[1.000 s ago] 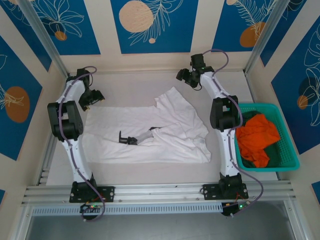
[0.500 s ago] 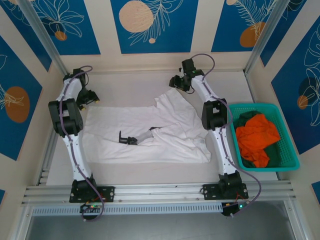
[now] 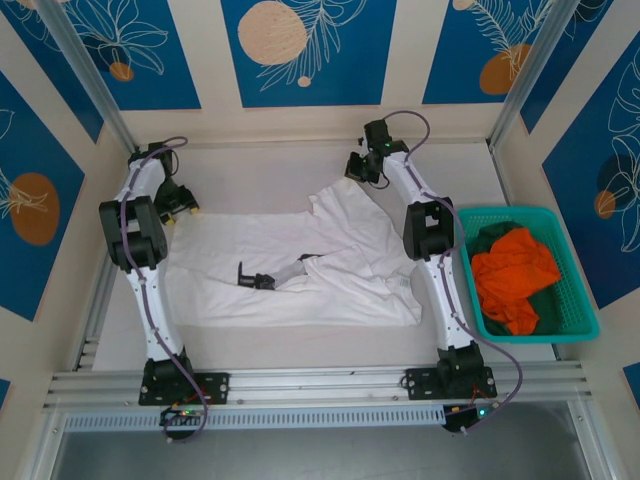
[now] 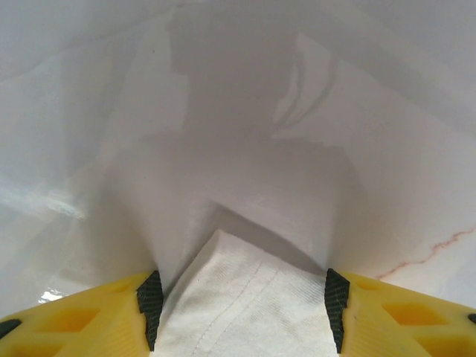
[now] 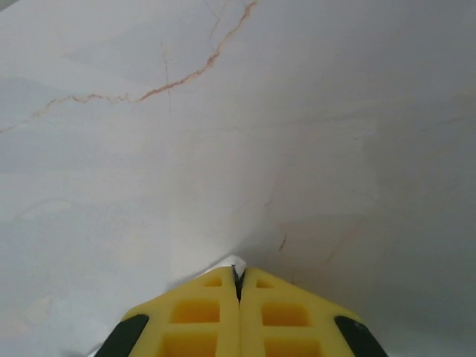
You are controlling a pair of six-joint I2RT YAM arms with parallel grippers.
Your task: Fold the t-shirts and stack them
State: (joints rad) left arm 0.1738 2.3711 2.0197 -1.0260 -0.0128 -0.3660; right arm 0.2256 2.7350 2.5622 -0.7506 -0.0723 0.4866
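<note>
While lying spread mid-table, white t-shirt point(image 3: 300, 270): far-left corner at left gripper point(image 3: 178, 204), far tip at right gripper point(image 3: 360, 167).
Teal basket point(image 3: 540, 337), at the right: holds orange t-shirt point(image 3: 515, 275) heaped on dark green t-shirt point(image 3: 489, 238).
Top view, risk: uneven lift and a crooked fold, should one corner come free.
Top view, gives: both corners and the whole spread at once; jaw spacing too small to judge.
Left wrist, jaws: apart, straddling a hemmed corner, pads point(image 4: 151, 297) beside the cloth, not pinching.
Left wrist, risk: closing high could catch nothing, or one layer alone.
Right wrist, jaws: pressed together, a mere sliver of white peeking at the tips.
Right wrist, risk: so shallow a bite may slip out on lifting.
Wrist views, give: grip depth and hem stitching, beyond what the overhead view resolves.
</note>
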